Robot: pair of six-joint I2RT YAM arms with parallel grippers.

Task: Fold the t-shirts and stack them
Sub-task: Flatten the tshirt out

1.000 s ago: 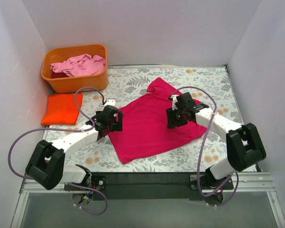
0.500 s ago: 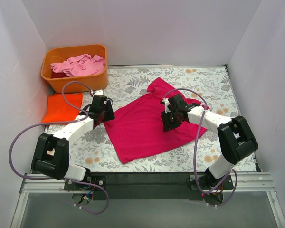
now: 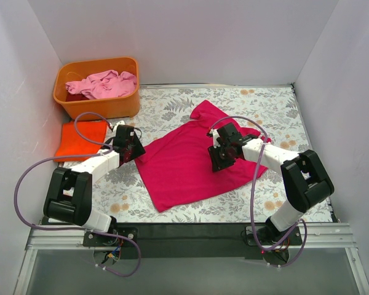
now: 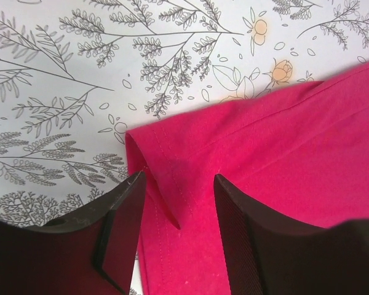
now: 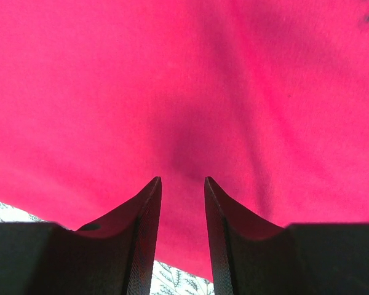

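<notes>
On table [image 3: 277, 104], magenta tee [image 3: 190, 163] flat, long axis near-L to far-R

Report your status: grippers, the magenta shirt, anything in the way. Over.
Left gripper open, straddling magenta shirt corner hem. Right gripper open, over the cloth. Shirt spread out, unfolded. Nothing lying on it.

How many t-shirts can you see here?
4. A magenta-red t-shirt lies spread mid-table; a folded orange t-shirt lies left of it; a pale pink t-shirt sits crumpled in the orange tub, over a dark red t-shirt. The tub may hide more.
</notes>
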